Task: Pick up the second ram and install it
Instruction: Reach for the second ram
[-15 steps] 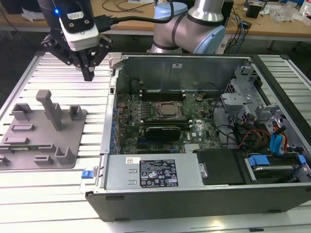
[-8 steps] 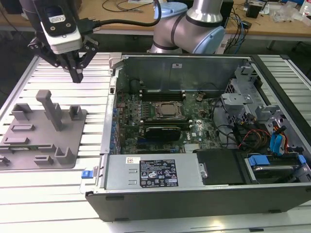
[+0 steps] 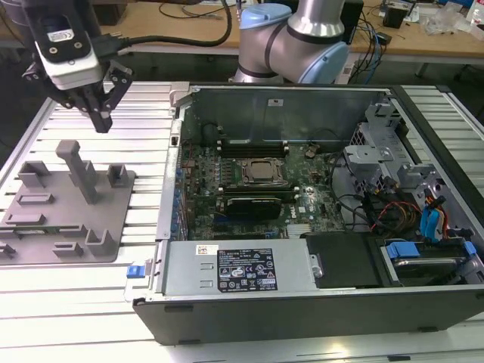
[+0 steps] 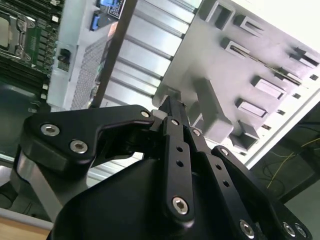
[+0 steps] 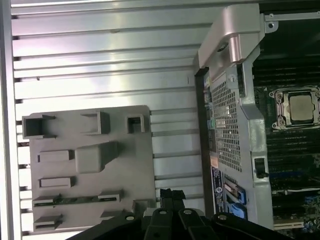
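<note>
Empty, pinched-shut claw [image 3: 102,123] hangs well apart from second ram [image 5: 75,199], slotted in grey holder [image 5: 137,155]

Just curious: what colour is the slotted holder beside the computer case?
Plain grey; the holder shows best in the first wrist view.

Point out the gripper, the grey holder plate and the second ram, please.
gripper [image 3: 102,122]: exterior view, midway between its fingertips.
grey holder plate [image 3: 121,208]: exterior view, a bare part of its top.
second ram [image 5: 77,199]: first wrist view, the middle of its long edge.
</note>
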Robot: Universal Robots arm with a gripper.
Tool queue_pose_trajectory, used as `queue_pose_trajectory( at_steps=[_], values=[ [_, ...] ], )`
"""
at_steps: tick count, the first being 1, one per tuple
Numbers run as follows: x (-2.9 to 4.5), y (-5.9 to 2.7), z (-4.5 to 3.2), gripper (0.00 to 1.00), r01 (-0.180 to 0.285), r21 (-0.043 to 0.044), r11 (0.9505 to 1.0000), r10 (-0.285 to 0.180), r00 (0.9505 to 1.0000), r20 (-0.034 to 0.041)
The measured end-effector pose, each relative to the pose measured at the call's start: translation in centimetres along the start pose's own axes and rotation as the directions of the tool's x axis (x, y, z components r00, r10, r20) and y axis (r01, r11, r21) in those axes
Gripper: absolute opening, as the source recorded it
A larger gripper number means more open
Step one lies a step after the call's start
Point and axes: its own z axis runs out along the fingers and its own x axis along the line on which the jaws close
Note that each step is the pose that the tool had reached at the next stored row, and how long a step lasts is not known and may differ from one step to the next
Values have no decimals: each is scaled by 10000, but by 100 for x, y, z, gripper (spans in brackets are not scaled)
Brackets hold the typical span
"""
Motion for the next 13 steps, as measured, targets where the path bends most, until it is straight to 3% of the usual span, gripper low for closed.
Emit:
queue_pose_trajectory(
  at_steps=[9,13],
  values=[
    [634,-51,44,8,1,1,10000,-1,10000,-1],
    [764,-61,54,8,0,1,10000,0,10000,-1]
  ],
)
